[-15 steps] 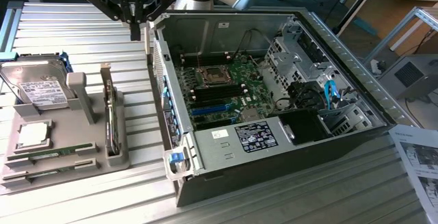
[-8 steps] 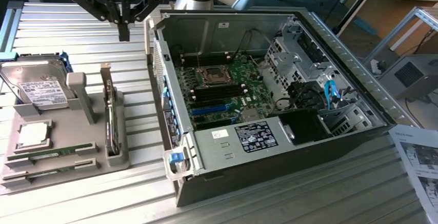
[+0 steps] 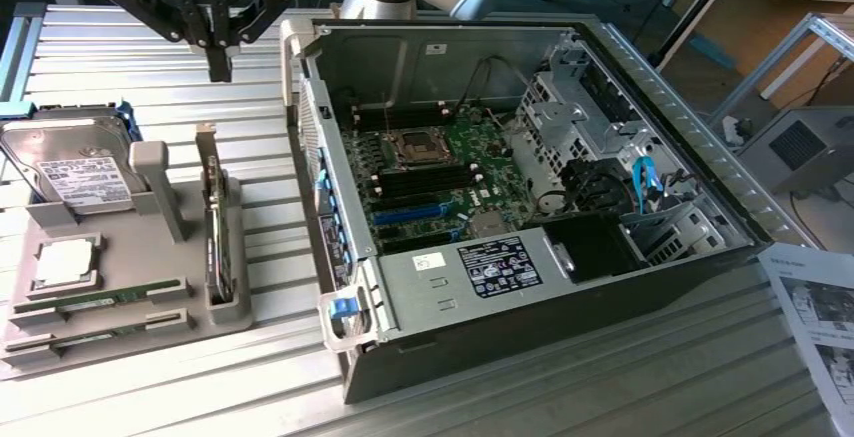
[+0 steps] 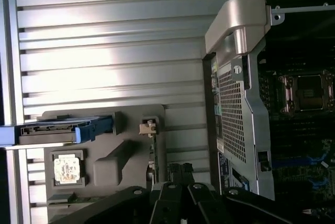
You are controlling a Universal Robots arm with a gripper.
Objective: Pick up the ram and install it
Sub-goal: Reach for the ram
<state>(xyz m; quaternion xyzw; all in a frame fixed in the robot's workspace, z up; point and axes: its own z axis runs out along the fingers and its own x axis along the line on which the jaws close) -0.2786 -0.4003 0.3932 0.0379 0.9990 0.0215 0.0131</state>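
The gripper (image 3: pixel 220 59) is hanging shut and empty above the gray tray (image 3: pixel 147 257) — the ram (image 3: pixel 107 299) is standing upright in it, well apart. Going down shut, the fingers might be bumping the ram — not grabbing it.

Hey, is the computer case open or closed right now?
Open: the computer case has no side panel on, leaving its motherboard exposed from above.
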